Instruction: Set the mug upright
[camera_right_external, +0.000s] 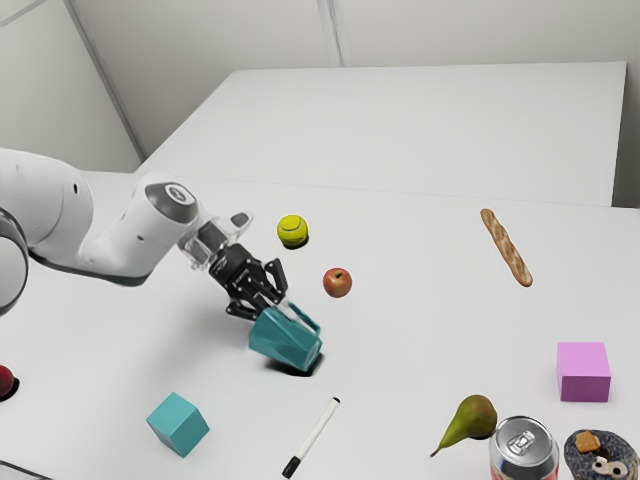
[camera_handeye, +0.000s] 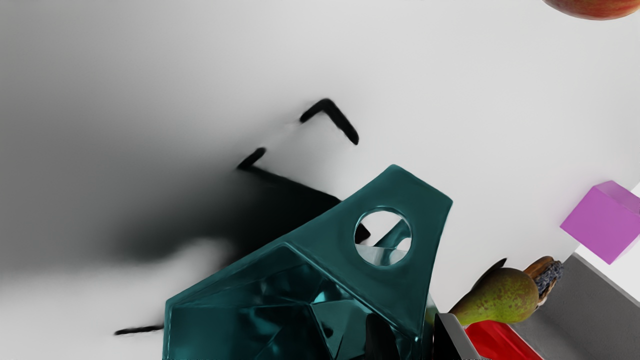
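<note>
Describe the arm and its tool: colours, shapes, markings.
The arm is white and rounded, with dark seams and a grey disc bearing a small pale emblem near the wrist. A pale, angular mount joins it to the tool, which is black, with slim, angular linkages.

Side view, downward, farther back; wrist view, close, facing shared mug (camera_right_external: 283, 341)

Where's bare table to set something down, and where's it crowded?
The widest bare patch lies between the apple, baguette, pear and marker. A smaller one separates the teal block from the red round thing. Crowded: the pear, can and donut bunch close together, the purple block nearby.
</note>
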